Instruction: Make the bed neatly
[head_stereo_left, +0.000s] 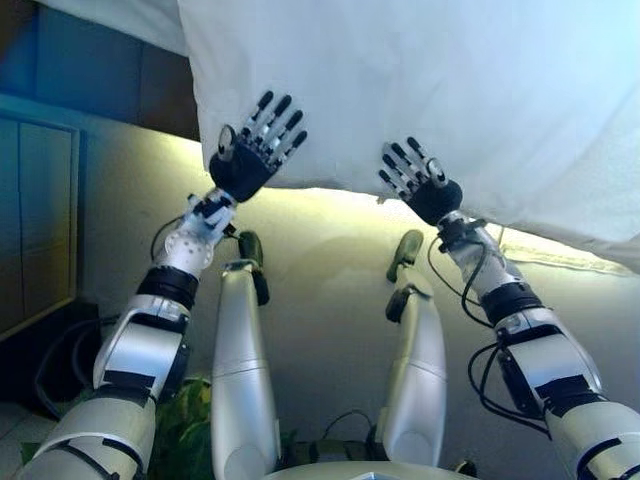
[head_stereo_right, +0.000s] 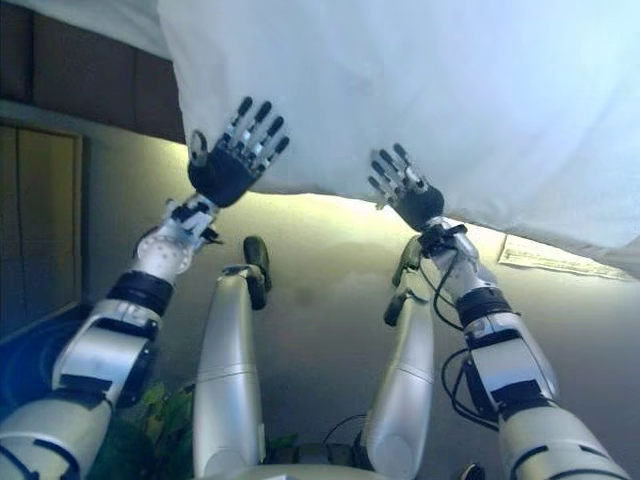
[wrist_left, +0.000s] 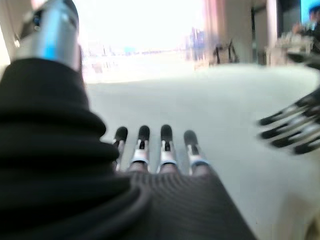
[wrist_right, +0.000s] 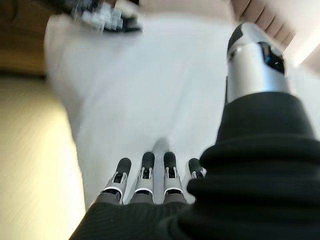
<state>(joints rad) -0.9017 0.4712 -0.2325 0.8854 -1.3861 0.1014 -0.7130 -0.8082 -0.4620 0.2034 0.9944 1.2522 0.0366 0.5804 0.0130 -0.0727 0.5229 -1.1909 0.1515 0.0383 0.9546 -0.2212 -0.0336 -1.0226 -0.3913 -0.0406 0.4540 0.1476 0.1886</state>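
Nearest the robot lay the floor (head_stereo_left: 330, 280), pale and lit yellow just under the bed's near edge. Above that edge hung the white sheet (head_stereo_left: 450, 100), which covered the bed and draped over its near side, its lower hem running close by both wrists. The left hand (head_stereo_left: 250, 150) sat at the sheet's near left corner, palm facing up, its fingers (head_stereo_left: 283, 120) straight and spread over the cloth, curled round nothing. In the left wrist view the same fingers (wrist_left: 155, 147) reached out in a flat row over the white surface; whether their tips touched the cloth could not be told. The right hand (head_stereo_left: 420, 180) sat further along the sheet's near edge, well apart from the left, its fingers (head_stereo_left: 400, 165) likewise straight and fanned, gripping nothing. The right wrist view showed them (wrist_right: 150, 172) extended side by side above the sheet, with a faint crease (wrist_right: 159, 145) in the cloth just past the tips. Beyond both hands the sheet stretched away smooth and white. Left of the sheet's corner stood a dark wooden panel (head_stereo_right: 90, 75), and nearer, against the floor, a cabinet door (head_stereo_right: 40, 230).
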